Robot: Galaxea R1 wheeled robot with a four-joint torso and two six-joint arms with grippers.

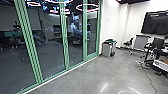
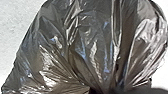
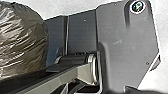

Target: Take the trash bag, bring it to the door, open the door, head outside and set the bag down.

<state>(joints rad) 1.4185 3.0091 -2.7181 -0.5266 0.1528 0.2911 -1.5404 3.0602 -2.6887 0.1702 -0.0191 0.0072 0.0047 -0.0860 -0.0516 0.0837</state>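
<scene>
From where I stand I count one trash bag (image 2: 97, 45), dark and glossy, with many creases in its plastic. Those creases run together at the left gripper (image 2: 106, 91), which has the gathered plastic pinched in its grip. The bag is near the robot's wide dark plate (image 3: 120, 45), over the pale floor; whether the two touch, or whether the bag rests on the floor, I cannot tell. As for the right gripper, I cannot tell whether it is spread or pressed together

Ahead, a run of dark glass panes stands in green frames (image 1: 37, 65), and near its far end there's one narrow glass door (image 1: 92, 32) with one handle (image 1: 87, 40) I can make out; it looks closed. Just beyond, by the white wall (image 1: 110, 20), is a grey bin (image 1: 106, 50). Farther off I see one big black screen (image 1: 156, 23) on the wall, one grey cabinet (image 1: 142, 42) below it, and a dark chair (image 1: 128, 43) beside the cabinet. One thin black cable (image 1: 150, 81) snakes over the shiny grey floor (image 1: 100, 75)
</scene>
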